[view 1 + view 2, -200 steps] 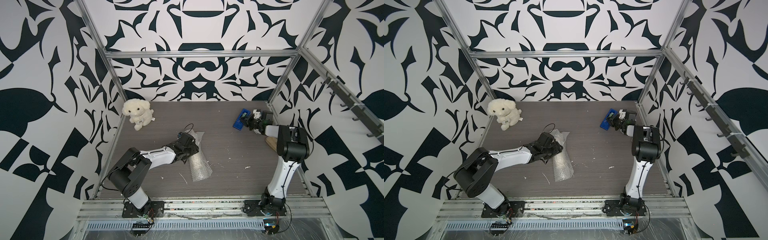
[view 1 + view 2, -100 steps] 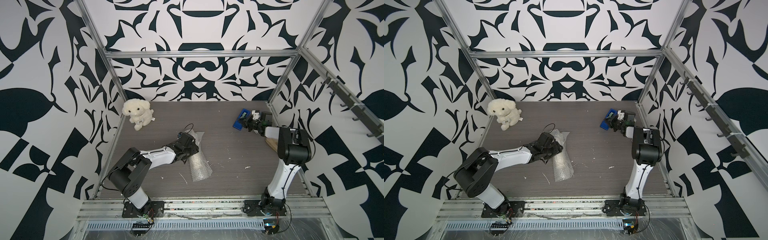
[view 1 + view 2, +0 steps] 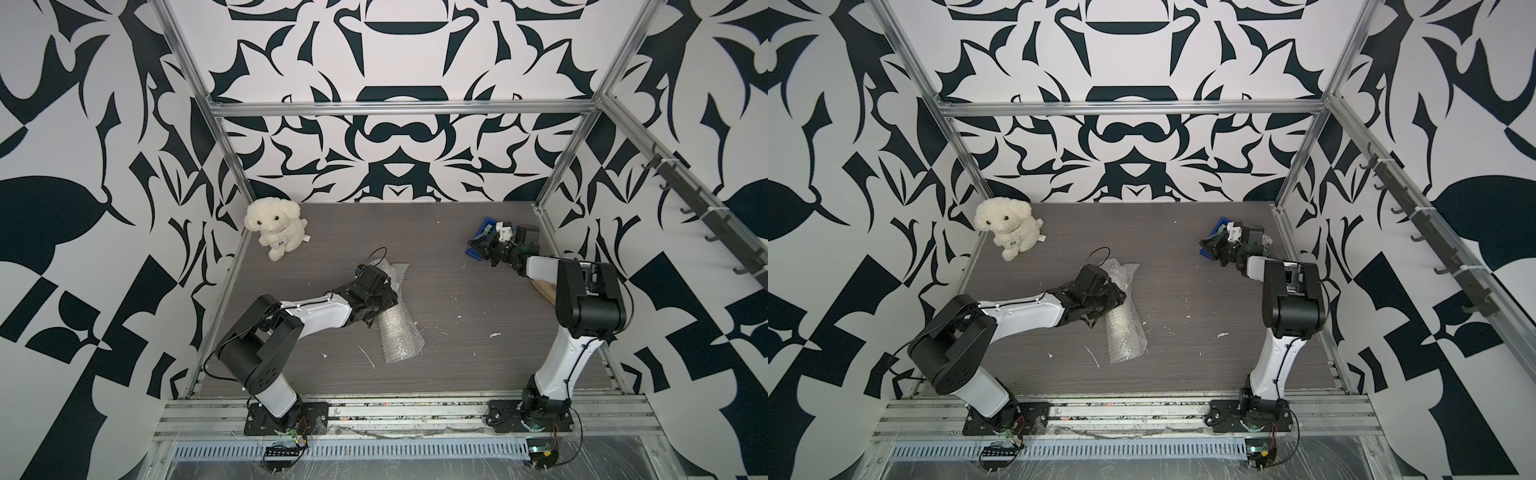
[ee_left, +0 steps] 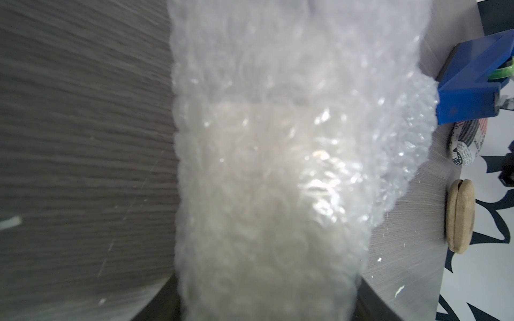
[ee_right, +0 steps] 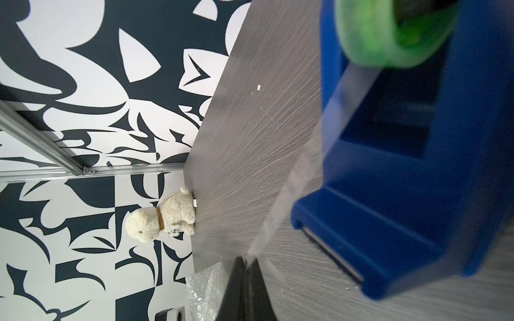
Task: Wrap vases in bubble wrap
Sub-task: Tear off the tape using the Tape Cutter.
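Note:
The vase shows as a cream shape inside the rolled bubble wrap, which lies on the grey table in both top views. My left gripper is shut on this bundle, one dark finger on each side. It holds the roll near its far half. At the back right my right gripper is shut on a strip of clear tape. The strip runs up to the blue tape dispenser with its green roll. In a top view the right gripper sits just beside the dispenser.
A white plush dog sits in the back left corner. A printed can and a round wooden piece lie by the right wall. Small white scraps dot the table right of the bundle.
My right gripper has drawn a little to the left, away from the right wall, beside the dispenser. The left arm and the wrapped bundle have stayed still.

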`<state>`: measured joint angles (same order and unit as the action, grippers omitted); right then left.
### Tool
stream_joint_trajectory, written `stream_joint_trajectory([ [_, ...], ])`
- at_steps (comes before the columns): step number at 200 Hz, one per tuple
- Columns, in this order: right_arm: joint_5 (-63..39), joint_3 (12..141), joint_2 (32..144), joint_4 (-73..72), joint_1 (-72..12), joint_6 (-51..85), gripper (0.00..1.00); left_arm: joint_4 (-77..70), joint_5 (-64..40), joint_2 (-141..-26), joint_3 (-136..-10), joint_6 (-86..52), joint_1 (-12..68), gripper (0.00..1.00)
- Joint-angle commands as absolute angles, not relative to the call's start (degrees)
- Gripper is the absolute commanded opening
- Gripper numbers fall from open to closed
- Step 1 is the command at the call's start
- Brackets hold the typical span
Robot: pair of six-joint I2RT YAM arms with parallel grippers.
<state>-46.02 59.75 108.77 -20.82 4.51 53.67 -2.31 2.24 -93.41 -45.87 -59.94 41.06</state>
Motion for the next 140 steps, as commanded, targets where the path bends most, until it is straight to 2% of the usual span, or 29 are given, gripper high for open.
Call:
stream_joint_trajectory([
  [1, -48.31, 59.09, 106.0, -20.75, 3.79, 52.83, 0.0, -4.66, 2.86, -94.05, -47.12, -58.97, 41.22, 0.25],
  [140, -45.99, 49.9, 106.35, -28.32, 3.78, 55.84, 0.0, -5.01, 3.08, -93.87, -46.8, -58.45, 41.22, 0.25],
])
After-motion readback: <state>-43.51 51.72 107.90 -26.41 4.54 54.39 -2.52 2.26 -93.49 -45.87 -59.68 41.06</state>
